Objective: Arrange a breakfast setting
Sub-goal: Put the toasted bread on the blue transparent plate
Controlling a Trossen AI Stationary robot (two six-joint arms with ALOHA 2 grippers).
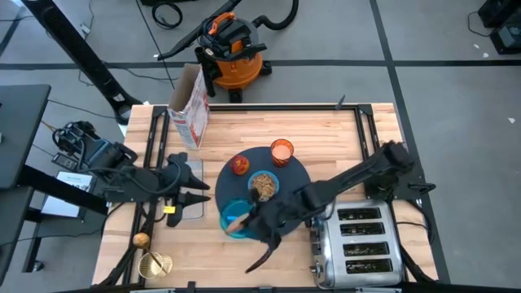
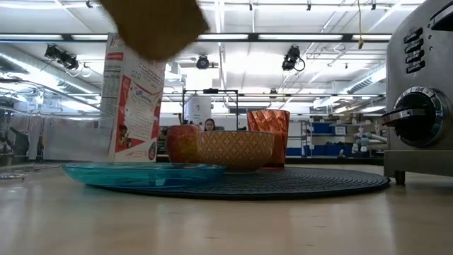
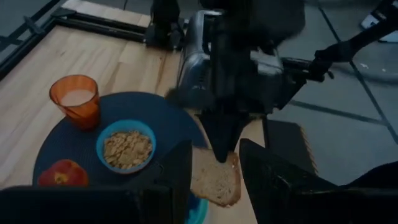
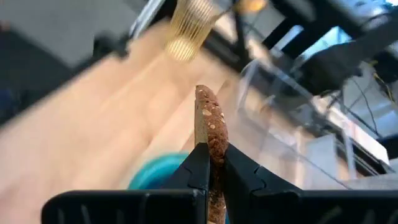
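The dark slate-blue mat carries the light-blue bowl filled with cereal, the copper-orange cup and the red apple. The teal dish lies on the mat's near-left rim. My right gripper is shut on a slice of brown bread, held above the dish. The slice also shows in the low view. My left gripper is open and empty, left of the mat. I cannot make out the gold spoon. My right gripper pinches the bread slice by its two flat faces between its two fingers, at the slice's upper edge. The fingers slant down from the table's right side. The slice hangs below them, tilted, clear of the teal dish.
A cereal box stands at the far left of the table. A chrome toaster stands at the near right. A gold wire holder sits at the near left corner. A clear tray lies under my left gripper.
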